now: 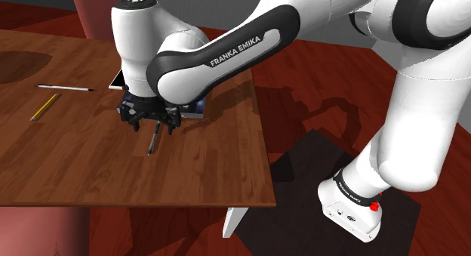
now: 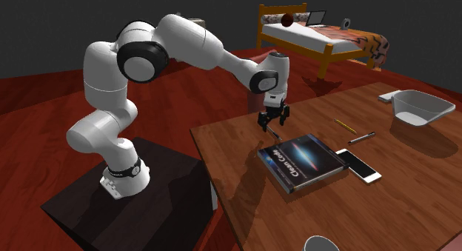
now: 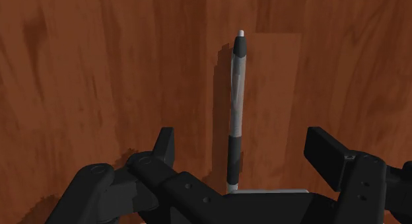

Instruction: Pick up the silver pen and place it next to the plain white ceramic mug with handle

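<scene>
The silver pen (image 3: 236, 104), with black grip and black tip sections, lies flat on the brown wooden table (image 1: 83, 164). In the shoulder view the pen (image 1: 152, 140) pokes out from under the hand toward the table's front edge. My black gripper (image 1: 153, 128) hangs just above it, pointing down. In the wrist view the gripper (image 3: 244, 156) is open, and the pen runs between the two fingers (image 3: 165, 147) without touching either. In the second exterior view the gripper (image 2: 272, 126) is over the table's near corner. A white rounded rim, possibly the mug (image 2: 322, 244), shows at the bottom edge.
A dark book (image 2: 302, 162) lies beside the gripper, with a white phone (image 2: 359, 165) past it. A yellow pencil (image 1: 45, 106) and another thin pen (image 1: 66, 87) lie farther off. A grey bowl (image 2: 420, 107) sits at the far end. A bed (image 2: 318, 36) stands behind.
</scene>
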Robot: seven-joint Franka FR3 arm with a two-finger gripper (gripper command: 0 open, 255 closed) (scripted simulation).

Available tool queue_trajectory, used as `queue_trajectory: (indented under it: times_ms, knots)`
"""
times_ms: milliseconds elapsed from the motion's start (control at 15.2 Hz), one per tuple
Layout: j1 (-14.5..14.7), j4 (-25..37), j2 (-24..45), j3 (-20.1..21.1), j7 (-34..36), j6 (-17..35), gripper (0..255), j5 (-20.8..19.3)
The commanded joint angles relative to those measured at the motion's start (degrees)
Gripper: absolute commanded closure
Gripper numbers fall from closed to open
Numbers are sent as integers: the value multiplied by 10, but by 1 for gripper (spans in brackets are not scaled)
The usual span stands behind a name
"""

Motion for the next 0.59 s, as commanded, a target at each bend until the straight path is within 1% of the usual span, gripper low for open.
queue_trajectory:
  times_ms: [0,132,528]
  knots:
    - [4,-2,10,-4,6,11,0,-7]
    - [7,-5,17,-7,9,20,0,-12]
    - [7,-5,17,-7,9,20,0,-12]
